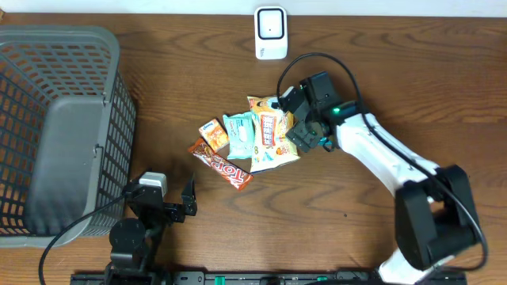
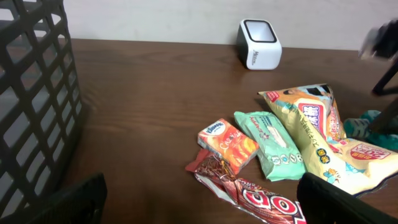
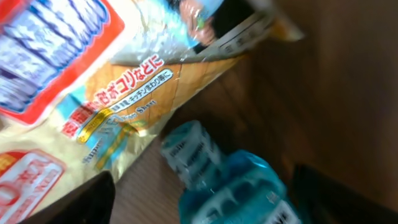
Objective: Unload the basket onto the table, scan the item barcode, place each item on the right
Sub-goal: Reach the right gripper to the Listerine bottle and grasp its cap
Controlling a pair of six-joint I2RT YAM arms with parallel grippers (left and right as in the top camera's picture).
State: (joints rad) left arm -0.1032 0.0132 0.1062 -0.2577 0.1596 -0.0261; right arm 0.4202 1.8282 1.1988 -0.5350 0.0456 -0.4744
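Overhead, the right gripper [image 1: 306,133] hangs over the right edge of a snack pile [image 1: 238,142] at centre frame, below the barcode scanner [image 1: 270,32] at top centre; the left gripper [image 1: 169,202] sits lower left beside a mesh basket [image 1: 119,119], jaws wide and empty. The left wrist view shows a teal packet [image 2: 359,122] against the yellow snack bag [image 2: 311,130] at right. In the blurred right wrist view, fingers [image 3: 74,202] stand apart either side of another teal item, apparently not touching it.
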